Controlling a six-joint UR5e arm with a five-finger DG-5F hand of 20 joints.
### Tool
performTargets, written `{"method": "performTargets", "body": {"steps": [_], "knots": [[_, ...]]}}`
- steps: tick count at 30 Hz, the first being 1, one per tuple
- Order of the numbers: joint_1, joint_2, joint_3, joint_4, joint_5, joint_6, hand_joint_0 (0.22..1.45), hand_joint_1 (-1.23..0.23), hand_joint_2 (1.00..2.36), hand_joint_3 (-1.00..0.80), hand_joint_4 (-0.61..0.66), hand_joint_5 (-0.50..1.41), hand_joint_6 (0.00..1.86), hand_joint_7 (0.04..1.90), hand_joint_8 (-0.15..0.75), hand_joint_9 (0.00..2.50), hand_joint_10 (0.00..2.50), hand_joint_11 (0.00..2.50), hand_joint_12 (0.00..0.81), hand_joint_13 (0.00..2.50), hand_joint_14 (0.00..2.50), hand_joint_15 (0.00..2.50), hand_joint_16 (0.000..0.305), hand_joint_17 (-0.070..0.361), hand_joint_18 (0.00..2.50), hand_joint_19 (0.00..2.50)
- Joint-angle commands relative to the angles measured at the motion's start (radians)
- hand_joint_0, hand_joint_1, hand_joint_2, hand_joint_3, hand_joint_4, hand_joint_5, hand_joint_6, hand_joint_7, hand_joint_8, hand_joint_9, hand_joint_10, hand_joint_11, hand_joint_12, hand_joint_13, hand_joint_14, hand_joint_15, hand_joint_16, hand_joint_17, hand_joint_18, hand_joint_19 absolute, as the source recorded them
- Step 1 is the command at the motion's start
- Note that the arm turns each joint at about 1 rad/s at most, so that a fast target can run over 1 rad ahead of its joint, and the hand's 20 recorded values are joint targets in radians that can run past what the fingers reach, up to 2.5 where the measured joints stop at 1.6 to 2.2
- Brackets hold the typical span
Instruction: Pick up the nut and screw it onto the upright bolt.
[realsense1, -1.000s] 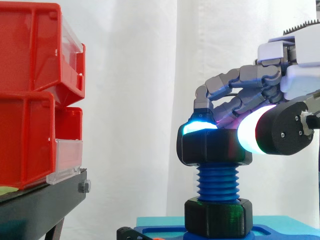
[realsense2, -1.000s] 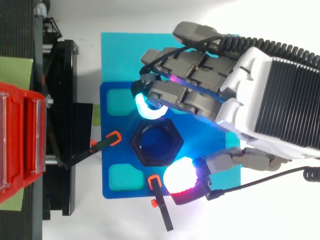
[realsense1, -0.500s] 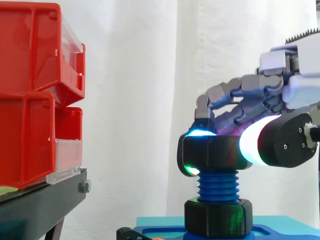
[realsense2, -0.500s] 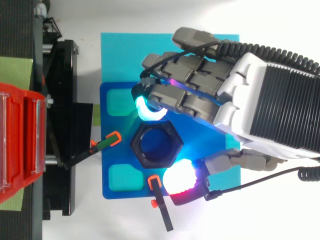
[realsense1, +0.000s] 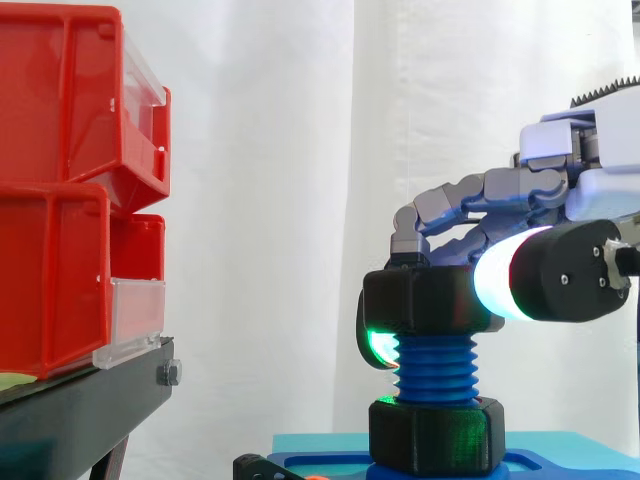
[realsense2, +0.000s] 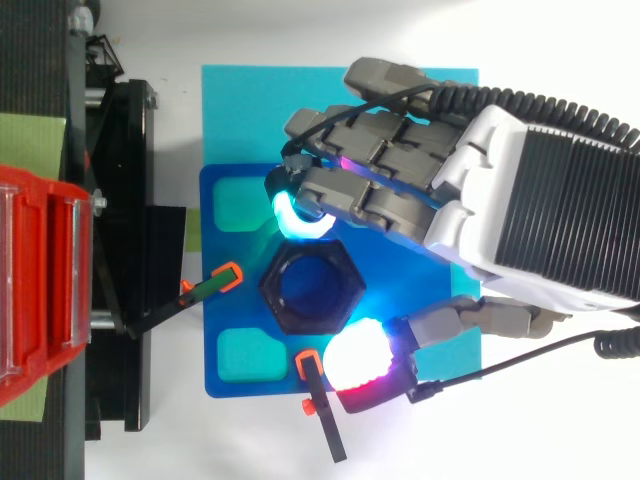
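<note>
Black hexagonal nut (realsense1: 425, 300) sits level atop the upright blue threaded bolt (realsense1: 435, 368); threads exposed below.

Hand (realsense2: 530, 200) level; fingers (realsense2: 345, 190) curled, thumb opposed.

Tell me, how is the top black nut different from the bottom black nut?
The top nut sits high on the blue bolt; the bottom nut sits at its foot on the blue base. The hand pinches the top nut with its fingers; the bottom nut is untouched. Both are black and six-sided.
</note>
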Motion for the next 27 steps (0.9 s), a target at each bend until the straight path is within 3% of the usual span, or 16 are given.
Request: {"method": "performTargets", "body": {"steps": [1, 3, 6, 19, 27], "knots": [[-0.001, 0.000, 0.000, -0.001, -0.003, 0.000, 0.43, -0.35, 1.00, -0.50, 0.30, -0.18, 0.50, 1.04, 0.283, 0.49, 0.00, 0.00, 0.335, 0.53, 0.00, 0.00, 0.045, 0.101, 0.31, 0.04], [0.000, 0.000, 0.000, -0.002, -0.002, 0.000, 0.42, -0.28, 1.00, -0.50, 0.24, -0.20, 0.50, 0.85, 0.275, 0.48, 0.00, 0.00, 0.335, 0.50, 0.00, 0.00, 0.047, 0.106, 0.27, 0.02], [-0.001, 0.000, 0.000, -0.005, -0.002, 0.000, 0.41, -0.21, 1.00, -0.50, 0.20, -0.20, 0.50, 0.72, 0.255, 0.45, 0.00, 0.00, 0.331, 0.46, 0.00, 0.00, 0.047, 0.107, 0.21, 0.00], [-0.001, 0.000, 0.000, -0.008, -0.005, 0.000, 0.42, -0.20, 1.00, -0.50, 0.18, -0.21, 0.50, 0.65, 0.247, 0.44, 0.00, 0.00, 0.330, 0.44, 0.00, 0.00, 0.047, 0.105, 0.19, 0.00], [-0.004, 0.002, 0.000, -0.013, -0.005, 0.000, 0.42, -0.12, 1.00, -0.50, 0.16, -0.22, 0.50, 0.57, 0.232, 0.41, 0.00, 0.00, 0.326, 0.38, 0.00, 0.00, 0.046, 0.103, 0.11, 0.00]]}}
